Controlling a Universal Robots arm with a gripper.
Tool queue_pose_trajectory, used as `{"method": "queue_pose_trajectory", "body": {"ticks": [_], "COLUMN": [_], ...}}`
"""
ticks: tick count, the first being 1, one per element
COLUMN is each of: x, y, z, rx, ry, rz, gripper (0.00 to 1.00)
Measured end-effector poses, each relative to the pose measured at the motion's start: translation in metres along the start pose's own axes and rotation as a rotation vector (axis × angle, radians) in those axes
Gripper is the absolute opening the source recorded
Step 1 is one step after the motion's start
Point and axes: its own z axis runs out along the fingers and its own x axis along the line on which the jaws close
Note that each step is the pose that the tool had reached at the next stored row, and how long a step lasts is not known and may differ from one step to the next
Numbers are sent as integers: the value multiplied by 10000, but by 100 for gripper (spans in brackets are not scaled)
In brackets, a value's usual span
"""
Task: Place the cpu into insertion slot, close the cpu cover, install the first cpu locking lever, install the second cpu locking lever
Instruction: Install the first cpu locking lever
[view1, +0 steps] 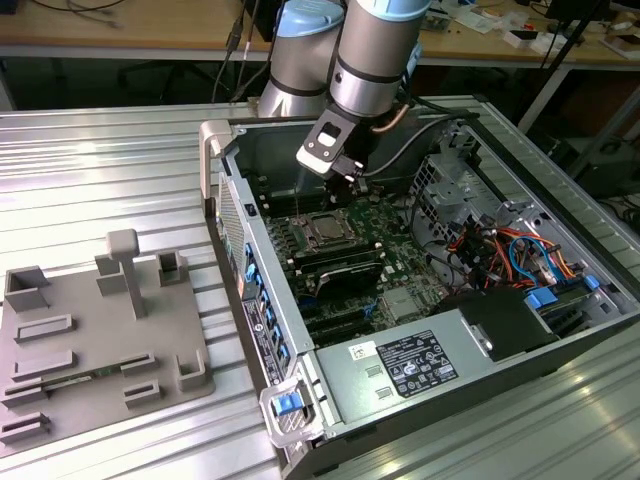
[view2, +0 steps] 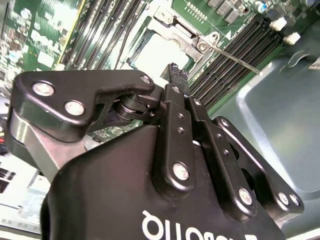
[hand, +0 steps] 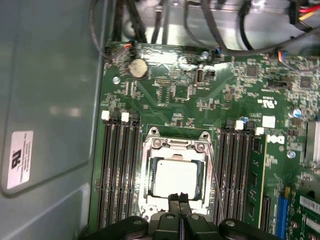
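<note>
- Jaws pressed together, nothing between them; gripper (hand: 178, 202) tips hang close over the edge of the cpu cover (hand: 176, 148) in the first wrist view.
- cpu (hand: 175, 178) sits in the insertion slot (hand: 146, 190), silvery top facing up, square to the rim.
- cpu cover lies flat over the slot, and the chip shows through its cut-out centre.
- Thin wire locking lever (hand: 214, 180) runs along one side of the slot, beside a bank of memory slots (hand: 120, 165). In the second wrist view its free end (view2: 235, 60) sticks out over the memory slots. Hooked down or not: cannot tell.
- Second wrist view: gripper (view2: 173, 70) tips sit just in front of the pale cpu (view2: 160, 57), apart from it.
- Exterior view: gripper (view1: 345, 190) at about 1 o'clock of the cpu (view1: 325, 230), just above it, inside the open computer case (view1: 230, 200).
- Motherboard (hand: 190, 90) is green, with a coin battery (hand: 138, 68) well apart from the slot.
- Grey fixture plate (view1: 100, 340) lies on the ribbed table at 8 o'clock of the case, on the exterior view's left.
</note>
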Motion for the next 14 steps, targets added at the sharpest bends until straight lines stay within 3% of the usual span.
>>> {"method": "queue_pose_trajectory", "body": {"ticks": [1,2,3,6,14], "x": [0,0,1,10,31], "y": [0,-1,-8,-82,-248], "z": [0,0,0,-1,-5], "rx": [0,-3,-9,-15,-15], "ry": [6,36,70,100,105], "rz": [-173,-738,-817,-821,-823], "gripper": [11,11,11,11,11]}}
